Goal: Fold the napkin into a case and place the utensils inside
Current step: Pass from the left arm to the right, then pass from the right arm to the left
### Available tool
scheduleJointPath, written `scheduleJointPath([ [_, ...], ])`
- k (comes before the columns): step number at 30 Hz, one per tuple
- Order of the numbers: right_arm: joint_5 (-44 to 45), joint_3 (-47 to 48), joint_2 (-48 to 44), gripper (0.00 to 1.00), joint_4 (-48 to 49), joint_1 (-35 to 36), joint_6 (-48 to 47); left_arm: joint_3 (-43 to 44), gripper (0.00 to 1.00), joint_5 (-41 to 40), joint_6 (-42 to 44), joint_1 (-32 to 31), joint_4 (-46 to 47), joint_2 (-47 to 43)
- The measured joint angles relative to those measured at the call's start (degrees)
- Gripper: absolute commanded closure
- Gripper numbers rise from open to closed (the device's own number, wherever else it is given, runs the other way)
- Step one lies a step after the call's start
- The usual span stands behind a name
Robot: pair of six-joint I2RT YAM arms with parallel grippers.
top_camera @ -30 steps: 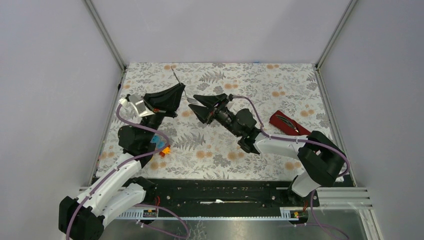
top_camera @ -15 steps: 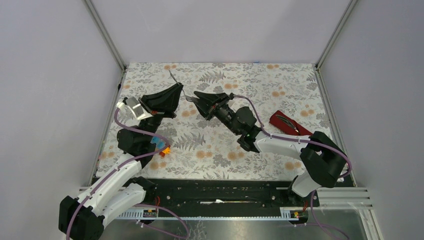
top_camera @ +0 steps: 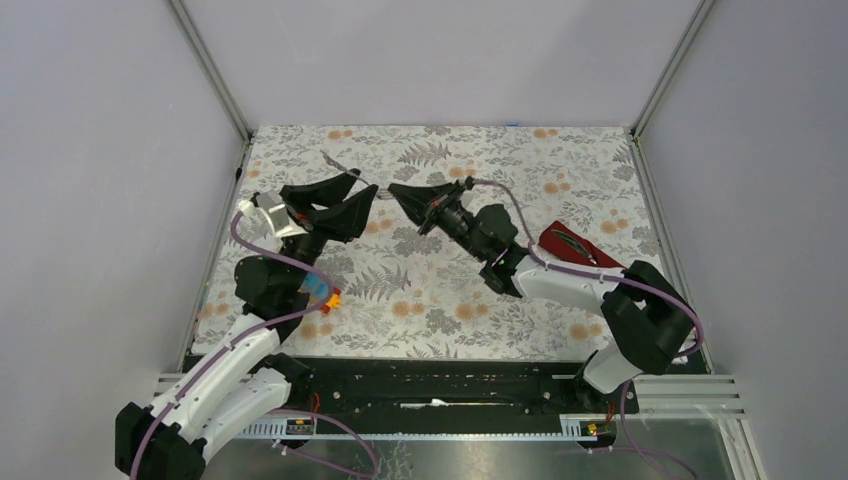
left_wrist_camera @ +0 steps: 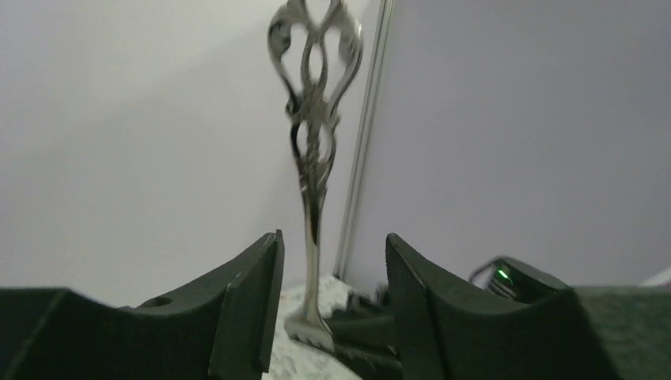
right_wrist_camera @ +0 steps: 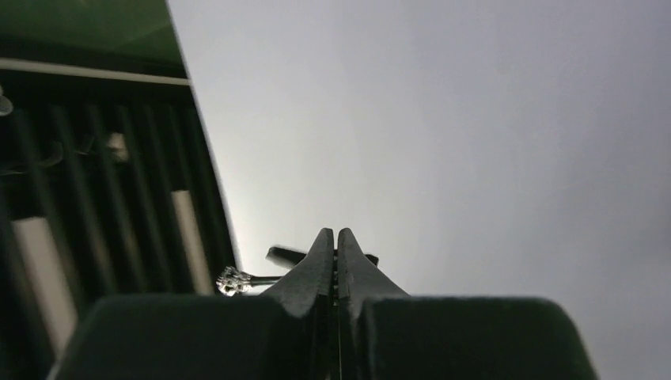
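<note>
Fork (top_camera: 335, 161) handed across since a second ago. Left hand (top_camera: 362, 184), then pinched flat on the stem, now released, with black wedge fingers spread and a clear gap either side of the metal. Right hand (top_camera: 395, 189), then gaping and short of the tines, now clenched on the tined end, fingertips pressed into one point. Fork tilted over from its earlier steep line in the overhead view, handle end now further left, carried in the air above the desk (top_camera: 450, 300).

From the left wrist: fork (left_wrist_camera: 310, 158) upright between the parted fingers (left_wrist_camera: 253, 301) of the left hand (left_wrist_camera: 332, 245), apart from both, nearer the left one. Polished silver, slim neck, handle flaring into ornate openwork scrolls. Lower down, the head meeting a dark serrated pad, probably a finger of the right hand, though blurred.

From the right wrist: right hand (right_wrist_camera: 336, 237) shut tight, matte black. Thin bright stem and knobbly end of the fork (right_wrist_camera: 232, 280) poking out to the left, the pinch itself hidden behind the fingers.

Case (top_camera: 578, 247) flat on the right side of the desk, just beyond the right forearm: a narrow strip of soft dark red cloth, lying at an angle. Slim utensil (top_camera: 570, 238) in or on it, hard to tell which. Desk covered in a print of grey leaves and orange flowers. Small orange and blue toy blocks (top_camera: 326, 293) close against the left arm.
</note>
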Motion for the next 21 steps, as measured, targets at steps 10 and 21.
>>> scheduleJointPath([
  [10, -30.91, 12.17, -2.71, 1.00, -39.98, -33.70, -56.78, -0.96, 0.01, 9.38, -10.34, 0.02, -34.60, -14.78],
  [21, -48.72, 40.96, 1.03, 1.00, -109.63, -33.03, -144.41, -0.74, 0.04, 24.52, -17.59, 0.02, -48.15, -5.62],
])
